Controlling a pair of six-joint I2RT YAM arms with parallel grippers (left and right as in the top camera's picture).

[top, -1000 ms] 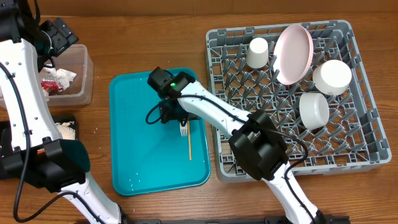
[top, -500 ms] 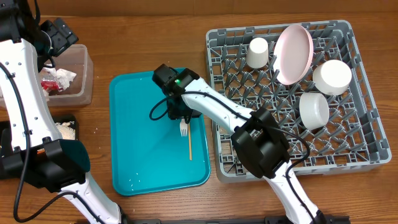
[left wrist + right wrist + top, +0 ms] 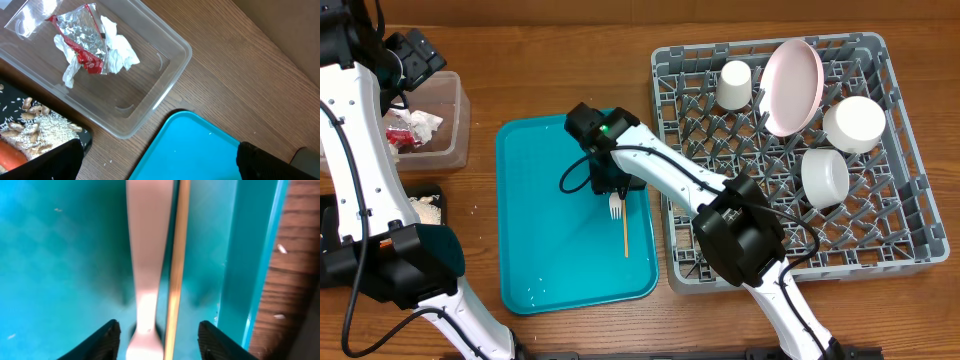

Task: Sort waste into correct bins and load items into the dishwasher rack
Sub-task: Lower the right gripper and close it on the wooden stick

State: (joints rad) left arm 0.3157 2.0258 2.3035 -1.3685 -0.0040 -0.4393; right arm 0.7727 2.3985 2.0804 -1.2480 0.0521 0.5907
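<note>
A white fork [image 3: 146, 255] and a thin wooden stick [image 3: 178, 255] lie side by side on the teal tray [image 3: 550, 250]. My right gripper [image 3: 162, 342] is low over them and open, with one finger on each side and small gaps to both; in the overhead view the fork's tines [image 3: 615, 208] and the stick [image 3: 625, 236] stick out below it. My left gripper [image 3: 160, 165] hangs open and holds nothing beside the clear tub [image 3: 150, 107], which holds the wrapper [image 3: 82, 42] and napkin [image 3: 119, 50]. Scraps [image 3: 35, 127] and a carrot [image 3: 9, 157] lie in the black tray [image 3: 86, 139].
The grey rack [image 3: 905, 240] at the right holds a cup [image 3: 734, 85], a pink plate [image 3: 792, 85] and two bowls [image 3: 854, 123] [image 3: 824, 177]. The tray's raised right rim [image 3: 255, 255] runs close beside my right finger. A few crumbs lie on the wood.
My right gripper has shifted slightly right along the tray and settled over the fork and stick. The left arm has not moved.
</note>
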